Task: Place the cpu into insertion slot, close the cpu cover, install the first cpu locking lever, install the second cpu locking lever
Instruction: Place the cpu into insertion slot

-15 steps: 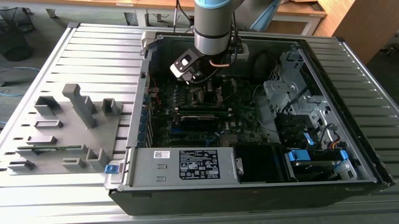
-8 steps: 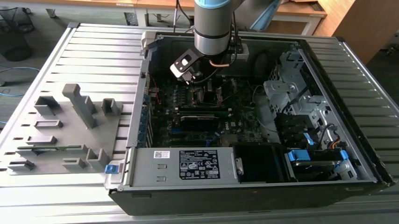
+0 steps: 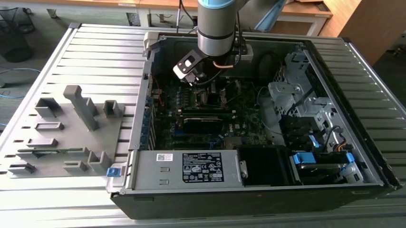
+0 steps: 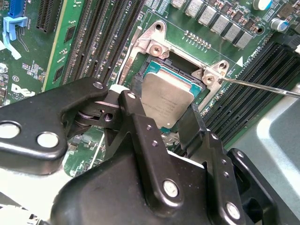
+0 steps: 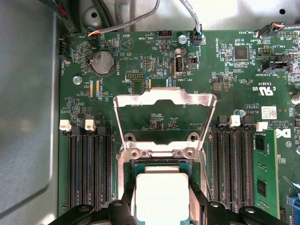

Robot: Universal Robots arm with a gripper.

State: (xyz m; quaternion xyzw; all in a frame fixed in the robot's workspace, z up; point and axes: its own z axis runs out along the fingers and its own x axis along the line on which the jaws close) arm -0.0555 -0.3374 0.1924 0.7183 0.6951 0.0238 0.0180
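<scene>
The arm's gripper hangs inside an open black computer case, which lies on a surface of ribbed grey metal slats. On the exterior view's left there is a flat grey fixture with blocky upright pieces.

In both wrist views the jaws are matte black, angular links with shiny round rivets. They grasp the cpu by two opposite edges. The cpu is a flat square with rounded corners. Its top is dull silver metal and its base shows a thin teal border.

The cpu sits at the insertion slot, a dark square recess with a bright cast-metal rim and round screw heads. I cannot tell if it is fully seated there.

The cpu cover is a thin silver frame with a large square opening. It stands swung back on its hinge, away from the slot, so the green motherboard shows through it.

A thin straight steel rod runs from the slot's corner. Long black ribbed memory slots lie on both sides of the slot.
</scene>
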